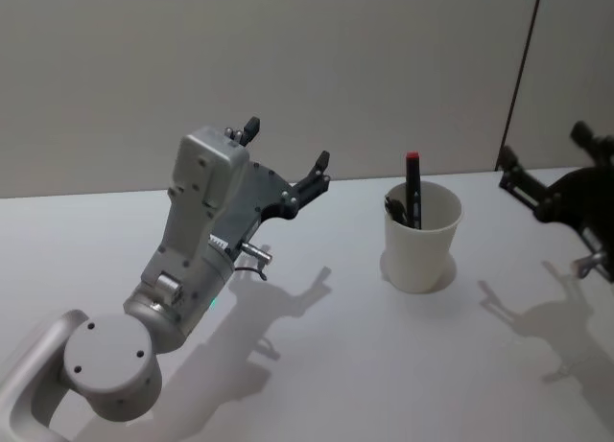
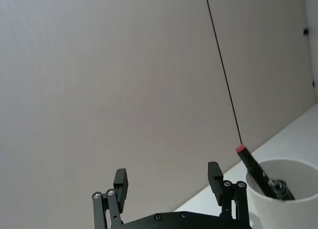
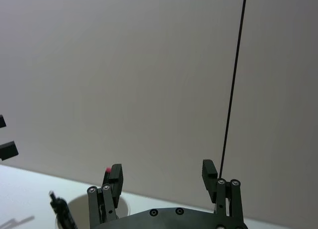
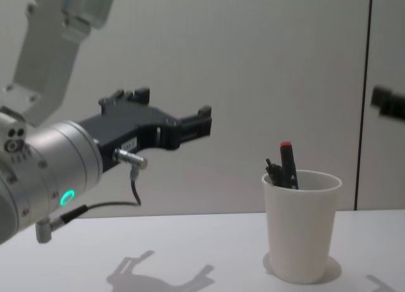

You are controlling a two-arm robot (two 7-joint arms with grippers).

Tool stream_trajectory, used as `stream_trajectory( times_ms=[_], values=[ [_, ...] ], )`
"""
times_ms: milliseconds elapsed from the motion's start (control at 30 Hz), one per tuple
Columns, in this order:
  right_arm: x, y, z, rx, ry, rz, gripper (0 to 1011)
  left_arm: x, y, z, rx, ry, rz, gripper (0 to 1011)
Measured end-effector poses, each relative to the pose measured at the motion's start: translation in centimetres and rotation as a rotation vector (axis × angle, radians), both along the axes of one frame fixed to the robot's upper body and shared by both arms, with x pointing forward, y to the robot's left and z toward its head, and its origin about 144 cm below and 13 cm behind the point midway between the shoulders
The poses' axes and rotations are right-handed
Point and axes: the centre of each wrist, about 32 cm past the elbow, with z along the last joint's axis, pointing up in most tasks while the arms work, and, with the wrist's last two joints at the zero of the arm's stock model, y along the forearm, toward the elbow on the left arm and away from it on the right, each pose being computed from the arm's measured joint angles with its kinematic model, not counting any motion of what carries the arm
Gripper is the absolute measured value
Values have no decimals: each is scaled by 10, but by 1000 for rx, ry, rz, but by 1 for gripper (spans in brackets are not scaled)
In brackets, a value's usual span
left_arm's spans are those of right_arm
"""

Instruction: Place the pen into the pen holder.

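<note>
We judge the task done: the black pen with a red cap (image 1: 413,188) stands in the white tapered paper cup (image 1: 422,241) on the pale counter (image 1: 384,365), beside seemingly another dark pen, while our left end effector (image 1: 288,156) and right end effector (image 1: 542,164) hang open and empty.

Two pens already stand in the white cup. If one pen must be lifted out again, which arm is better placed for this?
Neither clearly. The left gripper is open, raised, and aimed toward the pen holder with the red-capped pen. The right gripper is raised just right of the cup, about as near.
</note>
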Motion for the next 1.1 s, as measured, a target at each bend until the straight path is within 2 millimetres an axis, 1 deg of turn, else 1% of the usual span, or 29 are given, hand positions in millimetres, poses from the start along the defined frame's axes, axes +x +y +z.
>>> stream_trajectory(
  times_ms=[233,367,1100],
  values=[
    [1,14,-15,1,96,-9,1001,5,1,-3,27,74,23,1001],
    [1,19,-20,1,127,-11,1001,6,1,-3,32,87,27,1001],
    [1,21,-21,1,139,-11,1001,6,1,-3,33,90,29,1001]
  ],
)
